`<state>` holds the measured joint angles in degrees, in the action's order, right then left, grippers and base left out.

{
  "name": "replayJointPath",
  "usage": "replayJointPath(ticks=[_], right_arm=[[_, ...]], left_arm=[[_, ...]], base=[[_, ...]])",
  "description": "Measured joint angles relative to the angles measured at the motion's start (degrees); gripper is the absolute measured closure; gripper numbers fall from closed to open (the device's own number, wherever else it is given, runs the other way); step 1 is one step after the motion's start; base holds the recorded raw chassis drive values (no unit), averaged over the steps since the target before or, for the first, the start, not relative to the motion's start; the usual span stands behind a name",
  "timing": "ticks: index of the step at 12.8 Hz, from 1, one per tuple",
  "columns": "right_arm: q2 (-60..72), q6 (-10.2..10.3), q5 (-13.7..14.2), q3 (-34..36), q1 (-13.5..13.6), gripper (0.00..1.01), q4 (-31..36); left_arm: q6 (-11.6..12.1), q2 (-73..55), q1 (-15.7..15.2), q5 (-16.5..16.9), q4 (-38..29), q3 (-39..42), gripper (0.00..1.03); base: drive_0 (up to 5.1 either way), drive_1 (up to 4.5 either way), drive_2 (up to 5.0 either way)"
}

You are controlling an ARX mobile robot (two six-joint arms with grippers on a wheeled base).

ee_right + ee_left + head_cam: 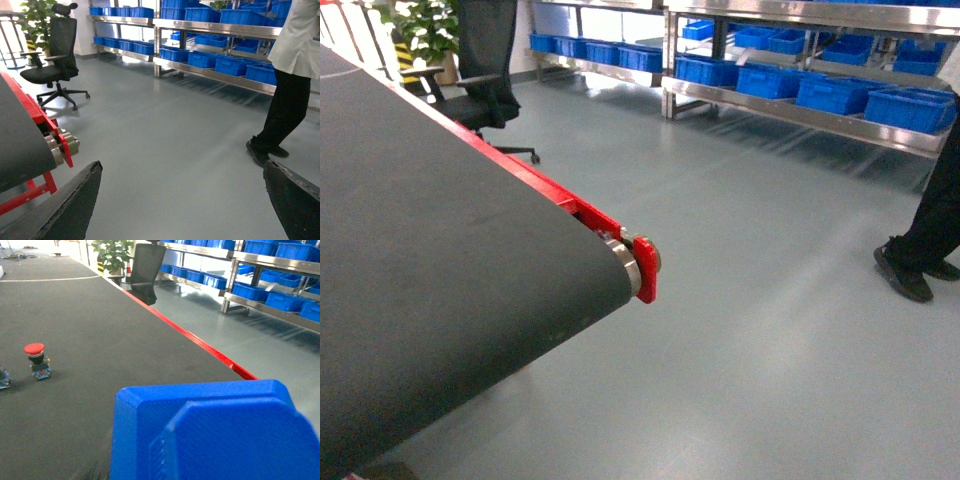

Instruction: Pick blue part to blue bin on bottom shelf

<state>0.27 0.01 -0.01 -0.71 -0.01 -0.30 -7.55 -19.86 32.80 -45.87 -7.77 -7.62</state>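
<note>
The blue part fills the lower left wrist view, right against the camera above the black belt; whether the left gripper grips it cannot be told. The right gripper hangs over the floor, fingers spread wide, holding nothing. Blue bins sit on the far bottom shelf.

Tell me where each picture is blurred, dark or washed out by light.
Head view: the floor shows pale streaks of reflected light, while the belt is evenly dark. Left wrist view: a blue shape fills the near corner with soft edges, and the red button is fairly sharp. Right wrist view: the end effector fingers are dark and soft.
</note>
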Motion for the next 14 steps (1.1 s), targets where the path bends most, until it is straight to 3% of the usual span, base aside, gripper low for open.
replayJointPath(ticks=[14], right_arm=[[0.0,0.0,0.0,0.0,0.0,0.03,0.0]], left_arm=[[-0.02,0.0,0.0,0.0,0.0,0.0,0.59]], base=[[-1.6,-1.59,-1.6]])
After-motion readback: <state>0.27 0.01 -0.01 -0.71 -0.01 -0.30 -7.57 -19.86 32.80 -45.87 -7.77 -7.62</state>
